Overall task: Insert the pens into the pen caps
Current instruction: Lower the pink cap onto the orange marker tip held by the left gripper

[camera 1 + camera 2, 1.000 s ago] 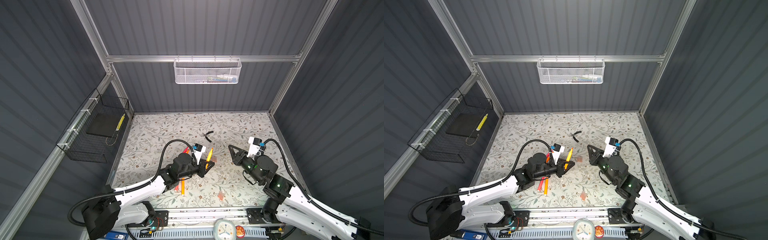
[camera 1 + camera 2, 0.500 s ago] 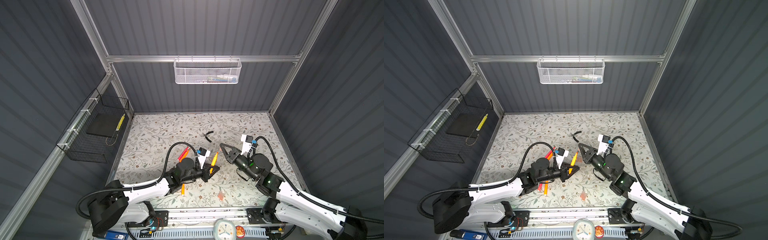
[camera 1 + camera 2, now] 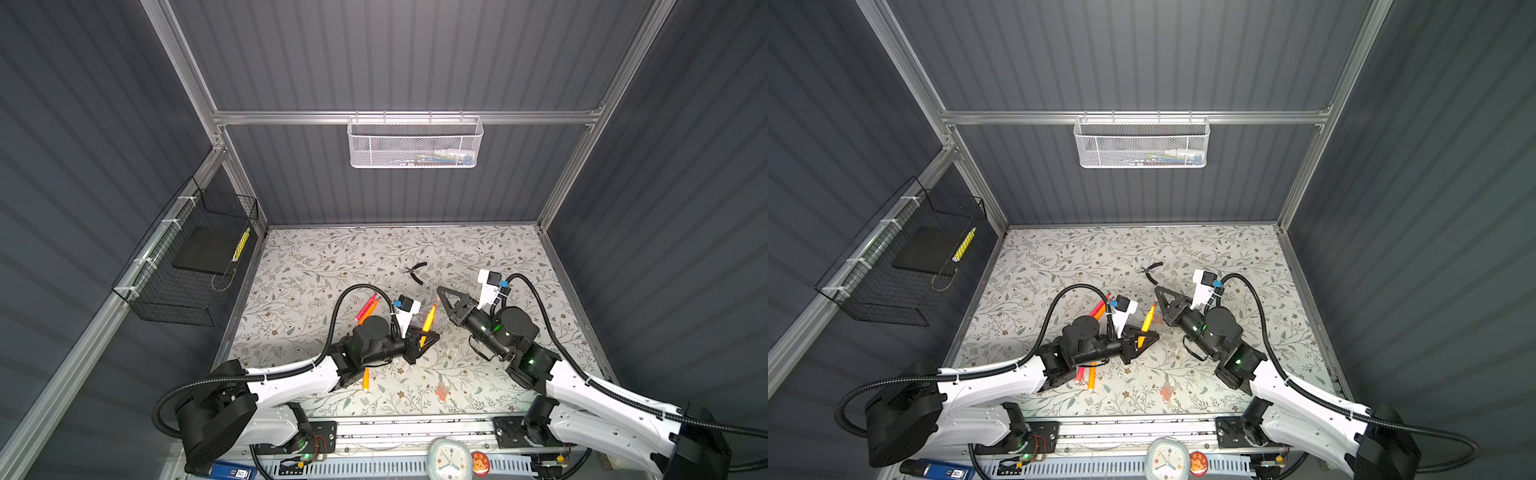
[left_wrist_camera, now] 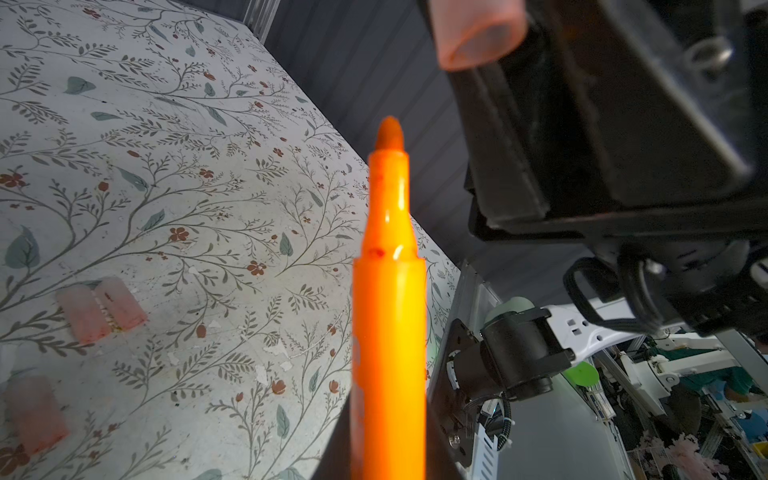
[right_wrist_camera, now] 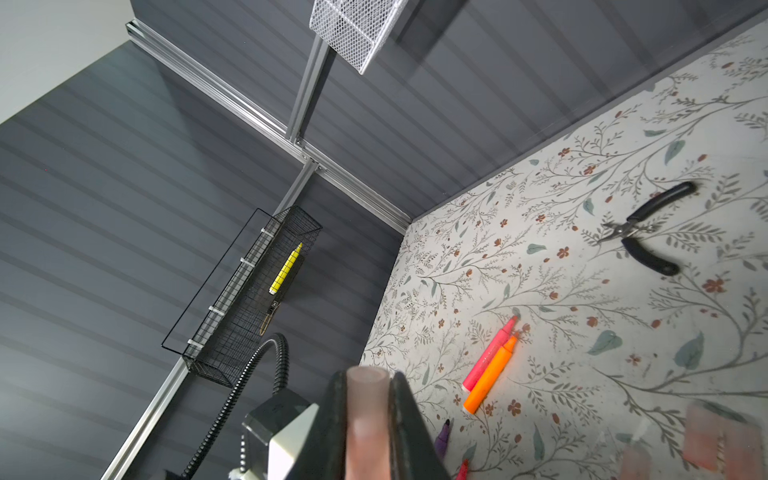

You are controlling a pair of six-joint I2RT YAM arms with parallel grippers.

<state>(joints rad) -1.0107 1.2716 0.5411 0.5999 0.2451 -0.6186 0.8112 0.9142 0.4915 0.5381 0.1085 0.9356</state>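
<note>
My left gripper [image 3: 424, 338] [image 3: 1147, 338] [image 4: 388, 457] is shut on an orange pen [image 3: 428, 321] [image 3: 1147, 321] [image 4: 388, 311], whose bare tip points up and away. Just beyond that tip, my right gripper [image 3: 439, 291] [image 3: 1158, 291] [image 5: 368, 399] is shut on a pinkish translucent pen cap [image 4: 478, 33] [image 5: 368, 415]. The cap's open end faces the pen; a small gap and a sideways offset separate them. More caps lie on the mat: a pair [image 4: 99, 307], one [image 4: 35, 411], one near the front [image 3: 442, 390] [image 3: 1166, 390].
A pink pen [image 5: 490, 353] and an orange pen [image 5: 490, 378] lie side by side on the floral mat [image 3: 311, 270]; purple [image 5: 442, 436] and red pens lie nearer. Another orange pen [image 3: 365, 378] sticks out under my left arm. Black-handled pliers [image 3: 417, 272] [image 5: 644, 228] lie behind.
Both grippers have closed in on each other over the middle of the mat. The right one carried the cap leftward; the left one brought the pen forward and to the right.
</note>
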